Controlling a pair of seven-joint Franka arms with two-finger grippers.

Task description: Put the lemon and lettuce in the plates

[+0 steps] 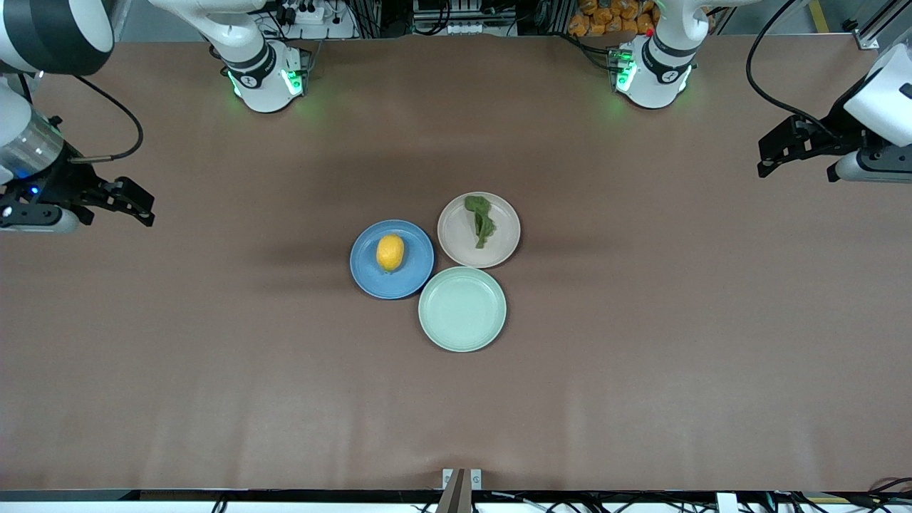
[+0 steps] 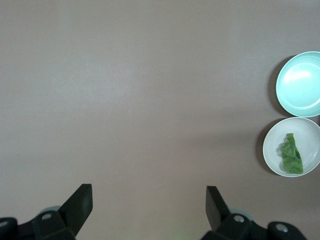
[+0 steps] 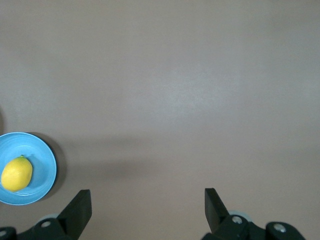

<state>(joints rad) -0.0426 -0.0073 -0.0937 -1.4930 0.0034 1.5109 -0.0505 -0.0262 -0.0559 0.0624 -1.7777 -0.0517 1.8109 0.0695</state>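
Lemon (image 1: 390, 252) firm, rollable, on blue plate (image 1: 413, 281); lettuce (image 1: 481, 219) limp, light, on beige plate (image 1: 456, 242); left gripper (image 1: 773, 151) and right gripper (image 1: 135, 203) released, waiting over bare tabletop (image 1: 214, 370)

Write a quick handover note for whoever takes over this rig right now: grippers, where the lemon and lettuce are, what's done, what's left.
Left gripper: open, empty, waiting over bare table at its end.
Right gripper: open, empty, over bare table at its end.
Lemon: lying in the blue plate.
Lettuce: lying in the beige plate.
Mint-green plate: holds nothing.
Done: both items plated.
Left: nothing visible.
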